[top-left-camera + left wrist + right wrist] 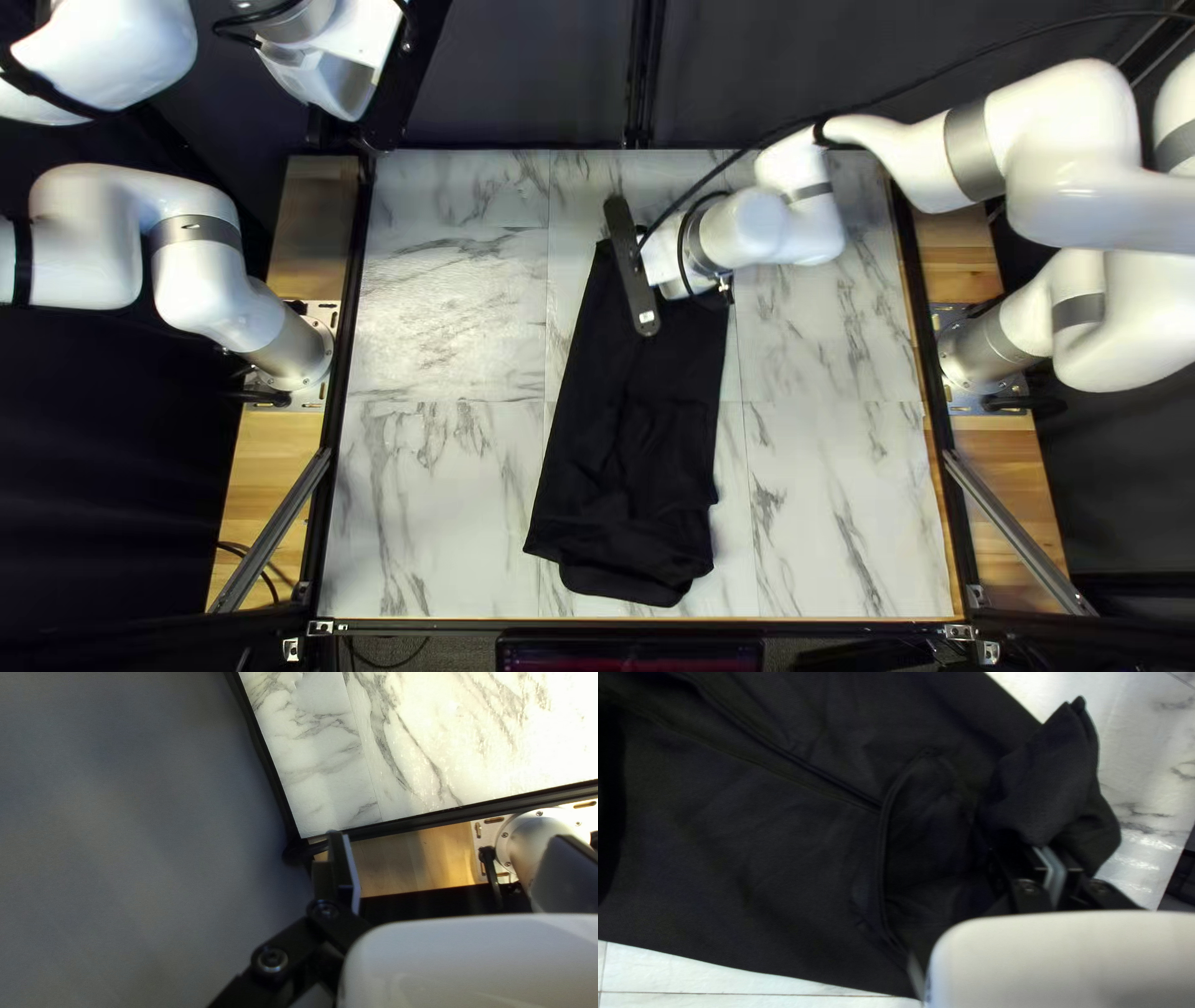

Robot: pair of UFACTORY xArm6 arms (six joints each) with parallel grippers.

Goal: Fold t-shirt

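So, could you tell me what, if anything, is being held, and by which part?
The right claw holds the black shirt by bunched cloth at the end nearest the dark curtain.

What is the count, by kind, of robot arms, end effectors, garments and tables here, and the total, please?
Robot arms (left arm, right arm): 2
End effectors (left end effector, right end effector): 2
Garments (black t-shirt): 1
Tables (marble-patterned table): 1
Total: 6
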